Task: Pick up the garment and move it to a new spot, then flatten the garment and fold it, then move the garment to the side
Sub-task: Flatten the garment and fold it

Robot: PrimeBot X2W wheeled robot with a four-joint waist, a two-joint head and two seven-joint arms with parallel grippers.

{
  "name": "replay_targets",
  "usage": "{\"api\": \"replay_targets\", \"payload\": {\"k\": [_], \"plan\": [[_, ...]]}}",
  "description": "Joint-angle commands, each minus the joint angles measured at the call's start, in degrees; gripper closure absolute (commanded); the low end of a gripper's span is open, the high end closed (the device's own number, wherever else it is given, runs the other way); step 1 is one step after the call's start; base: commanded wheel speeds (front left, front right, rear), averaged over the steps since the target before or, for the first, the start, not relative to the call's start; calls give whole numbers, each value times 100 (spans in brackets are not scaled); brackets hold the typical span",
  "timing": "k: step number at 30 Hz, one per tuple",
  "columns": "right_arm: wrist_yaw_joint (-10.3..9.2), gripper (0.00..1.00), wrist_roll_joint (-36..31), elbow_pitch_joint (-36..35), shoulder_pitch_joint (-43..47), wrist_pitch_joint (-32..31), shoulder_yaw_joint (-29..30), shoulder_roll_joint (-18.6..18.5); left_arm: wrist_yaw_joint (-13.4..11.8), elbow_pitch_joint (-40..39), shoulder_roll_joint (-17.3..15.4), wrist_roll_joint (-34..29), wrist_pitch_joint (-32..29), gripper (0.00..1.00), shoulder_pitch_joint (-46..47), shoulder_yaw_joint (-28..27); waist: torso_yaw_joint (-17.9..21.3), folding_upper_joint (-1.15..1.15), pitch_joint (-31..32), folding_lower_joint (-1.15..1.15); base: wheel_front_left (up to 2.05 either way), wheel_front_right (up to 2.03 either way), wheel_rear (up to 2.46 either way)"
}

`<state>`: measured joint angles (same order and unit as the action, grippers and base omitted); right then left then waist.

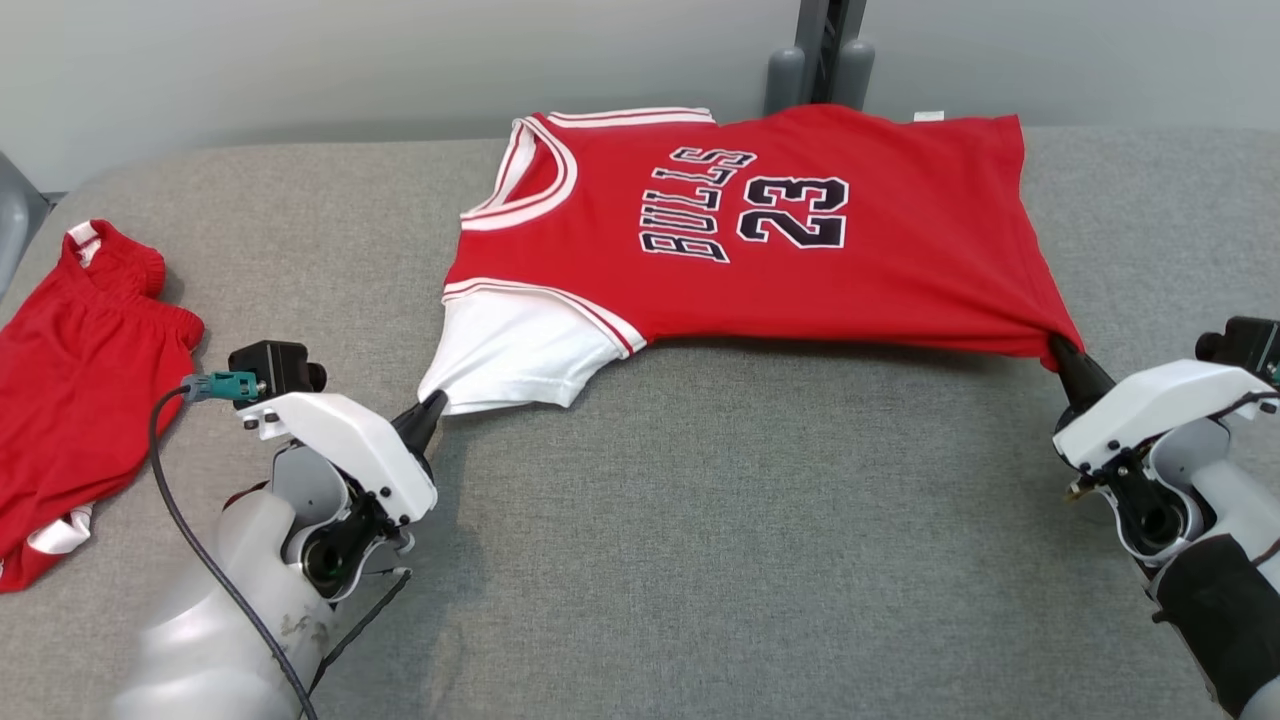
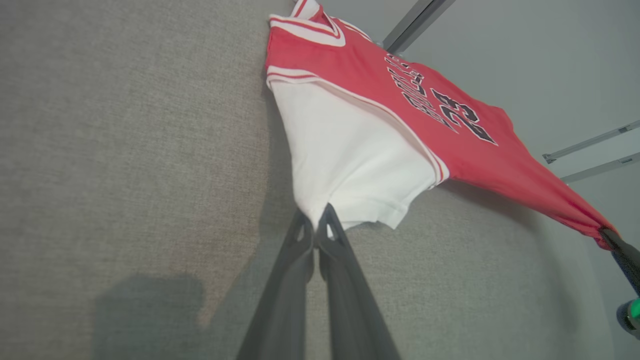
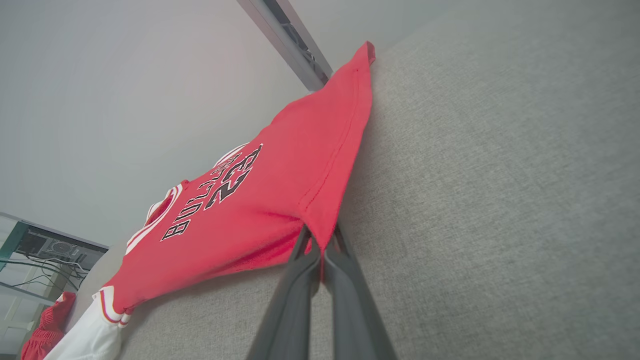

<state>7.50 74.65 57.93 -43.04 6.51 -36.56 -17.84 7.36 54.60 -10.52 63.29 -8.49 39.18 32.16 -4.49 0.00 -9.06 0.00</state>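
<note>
Clamping shut on the white sleeve hem, the left gripper [image 1: 432, 408] is holding one near corner of the red garment [image 1: 800, 270], while the right gripper [image 1: 1062, 352] is pinching the bottom hem corner; the garment is stretching taut between them, front up, over the grey table [image 1: 700, 520], with red shorts [image 1: 80, 380] lying well apart at the left

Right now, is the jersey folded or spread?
Spread: the jersey shows its whole printed front, taut between left tool on the white sleeve and right tool on a hem corner.
</note>
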Motion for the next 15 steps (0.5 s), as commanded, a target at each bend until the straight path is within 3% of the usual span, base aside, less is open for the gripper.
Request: {"api": "replay_targets", "payload": {"k": [1, 15], "plan": [[-2, 100, 27, 20, 107, 38, -24, -92, 11, -95, -129, 38, -56, 100, -78, -30, -6, 0, 53, 0, 0, 0, 0], [-2, 100, -60, -450, 571, -259, -694, -372, -9, -1930, -1011, 354, -1509, 100, -1438, 400, 162, 0, 415, 0, 0, 0, 0]]}}
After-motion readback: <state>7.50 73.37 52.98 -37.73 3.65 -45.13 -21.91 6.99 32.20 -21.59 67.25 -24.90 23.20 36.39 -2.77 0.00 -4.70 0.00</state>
